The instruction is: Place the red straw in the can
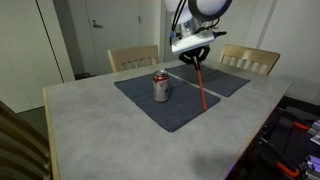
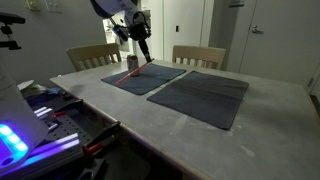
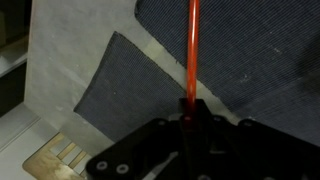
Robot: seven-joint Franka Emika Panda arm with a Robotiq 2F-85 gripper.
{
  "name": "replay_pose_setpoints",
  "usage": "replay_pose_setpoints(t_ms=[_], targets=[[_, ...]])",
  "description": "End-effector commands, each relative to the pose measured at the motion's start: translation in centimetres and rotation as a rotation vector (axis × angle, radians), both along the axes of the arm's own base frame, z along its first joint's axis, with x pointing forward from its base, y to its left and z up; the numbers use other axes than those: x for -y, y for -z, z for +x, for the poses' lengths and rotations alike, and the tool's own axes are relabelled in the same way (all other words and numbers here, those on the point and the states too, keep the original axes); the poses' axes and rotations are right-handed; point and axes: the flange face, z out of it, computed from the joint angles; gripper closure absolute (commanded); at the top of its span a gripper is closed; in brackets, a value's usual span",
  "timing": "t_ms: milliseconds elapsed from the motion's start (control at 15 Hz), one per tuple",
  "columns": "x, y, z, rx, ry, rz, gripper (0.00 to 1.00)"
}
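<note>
Currently the thin bright red straw (image 1: 202,88) hangs pinched in your closed black gripper (image 1: 196,62), lower end by the dark grey placemat (image 1: 150,108), beside the small silver metal can (image 1: 160,88). Raise it, centre the tip over the can's mouth, lower slowly.

White arm, black gripper.
At the top centre of an exterior view, the arm (image 1: 205,8) is showing pale, rounded shells with a darker joint, and a thin dark cable (image 1: 178,16) is curving alongside it. A whitish block (image 1: 185,43) is sitting at the wrist above the black gripper (image 1: 197,60). In the upper left of an exterior view, the arm (image 2: 116,8) is reading as white with dark parts and the gripper (image 2: 143,45) as dark. Along the bottom of the wrist view, the gripper (image 3: 190,110) is appearing matte black and angular, with narrow fingers (image 3: 182,122) and small round holes or screw heads in its body.
</note>
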Motion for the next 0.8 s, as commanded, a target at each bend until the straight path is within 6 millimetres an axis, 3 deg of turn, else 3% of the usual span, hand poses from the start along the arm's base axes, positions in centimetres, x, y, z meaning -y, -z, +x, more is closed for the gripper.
replay_pose_setpoints(t_ms=[0,733], targets=[[-0.5,-2.3,-0.9,0.031,0.040,-0.090,0.98],[-3.6,-8.0,0.1,0.284,-0.021,-0.305,0.98]])
